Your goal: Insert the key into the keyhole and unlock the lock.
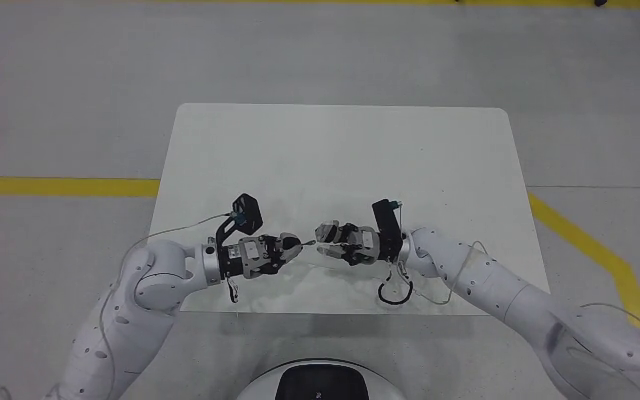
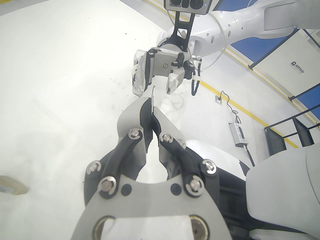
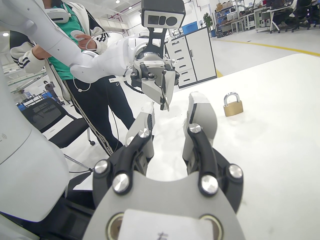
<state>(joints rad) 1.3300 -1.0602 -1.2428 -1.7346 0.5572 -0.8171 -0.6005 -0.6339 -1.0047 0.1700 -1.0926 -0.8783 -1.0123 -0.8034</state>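
Observation:
My left gripper (image 2: 151, 111) is shut on a thin silver key (image 2: 153, 96), whose blade sticks out past the fingertips. It hangs above the table's near half. My right gripper (image 3: 172, 106) stands open directly opposite, tips facing the key (image 3: 165, 102), with a small gap between them. From the left wrist view the right gripper (image 2: 153, 86) has the key tip just reaching between its taped fingers (image 2: 138, 76). A brass padlock (image 3: 233, 106) with a closed silver shackle stands upright on the table beyond the grippers; its blurred brass body (image 2: 10, 188) shows at the picture's edge.
The white table (image 1: 340, 150) stretches bare behind both grippers. A black cable loop (image 1: 395, 293) hangs from the right arm near the front edge. The floor lies beyond the table on every side.

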